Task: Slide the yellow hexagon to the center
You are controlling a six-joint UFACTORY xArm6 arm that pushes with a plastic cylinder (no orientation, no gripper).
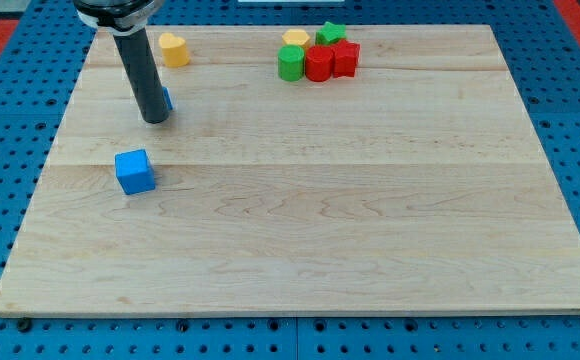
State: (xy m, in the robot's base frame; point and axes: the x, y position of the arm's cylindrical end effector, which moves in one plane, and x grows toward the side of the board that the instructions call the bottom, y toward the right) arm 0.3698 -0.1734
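My tip stands on the wooden board in the view's upper left, the dark rod rising from it to the arm's mount at the view's top edge; the rod is bare, holding nothing. A small blue block peeks out from behind the rod just above the tip, on its right side, mostly hidden, so its shape cannot be made out, nor whether rod and block touch. Below the tip, toward the view's bottom, sits a blue cube, apart from it. Above and slightly right of the tip, near the board's top edge, lies a yellow block with a rounded, notched outline (possibly heart-like).

The yellow hexagon rests well to the right of the tip, at the top edge of the board: a pale yellow, flat-topped piece, only partly visible behind the green cylinder just in front of it. Beside it to the right is a green star-like block, and below that a red cylinder pressed against a red star-like block. The five form one tight cluster.
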